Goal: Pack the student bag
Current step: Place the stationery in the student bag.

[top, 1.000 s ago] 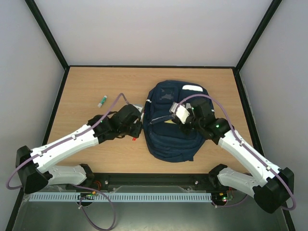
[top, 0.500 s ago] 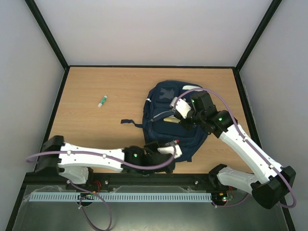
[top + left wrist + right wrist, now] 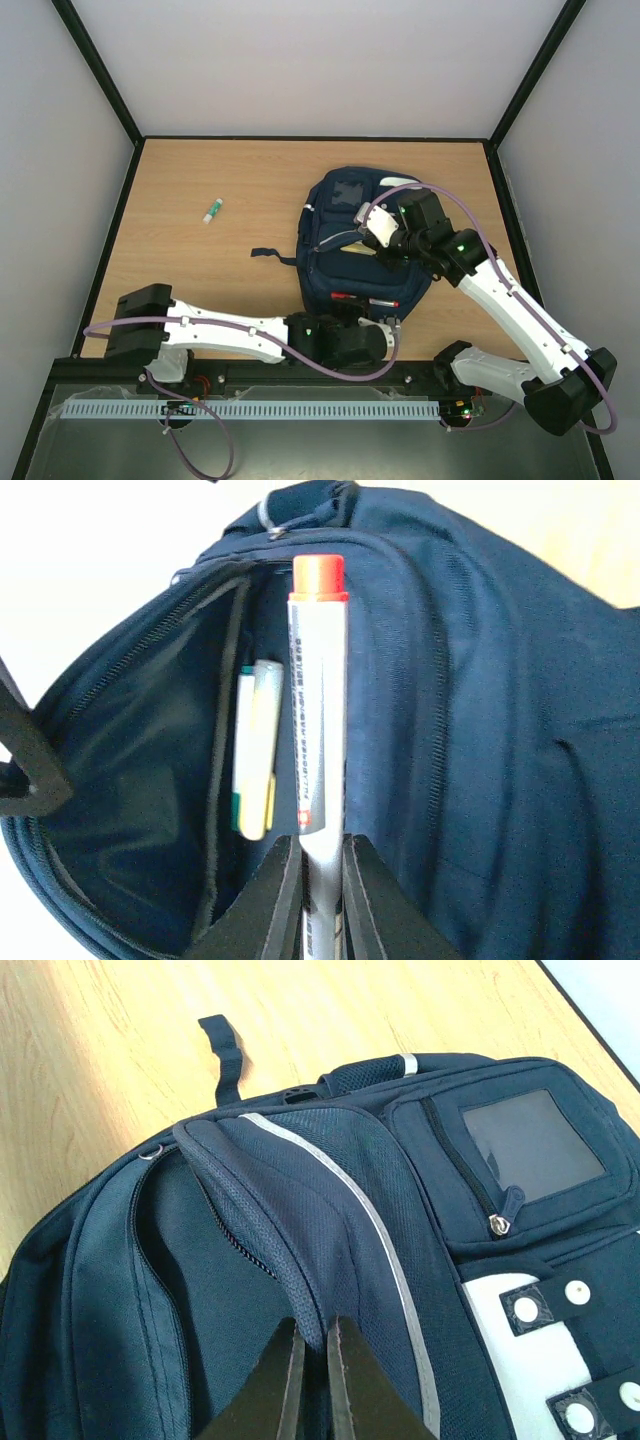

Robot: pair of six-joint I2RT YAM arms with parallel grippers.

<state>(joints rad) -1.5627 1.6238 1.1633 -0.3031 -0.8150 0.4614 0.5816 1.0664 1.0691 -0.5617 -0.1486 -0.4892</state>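
Note:
The student bag (image 3: 350, 270), a navy backpack with white stripes, lies in the middle of the table. My right gripper (image 3: 384, 250) is shut on the edge of its open pocket flap (image 3: 300, 1250) and holds it up; its fingertips (image 3: 313, 1338) pinch the fabric. My left gripper (image 3: 388, 313) is at the bag's near end, shut on a grey pen with a red cap (image 3: 318, 700). The pen (image 3: 365, 299) points over the open pocket (image 3: 150, 780). A yellow-white pen (image 3: 255, 750) lies inside that pocket. The white-grey patch (image 3: 545, 1310) shows beside the flap.
A small green-and-white tube (image 3: 212, 210) lies on the wooden table (image 3: 200, 270) at the left. A dark strap (image 3: 270, 254) trails from the bag's left side. Black frame rails border the table, and the arm bases sit at the near edge.
My left arm has swung from the bag's left side round to its near end, carrying the red-capped pen over the bag. My right gripper has kept hold of the flap, lifting it slightly.

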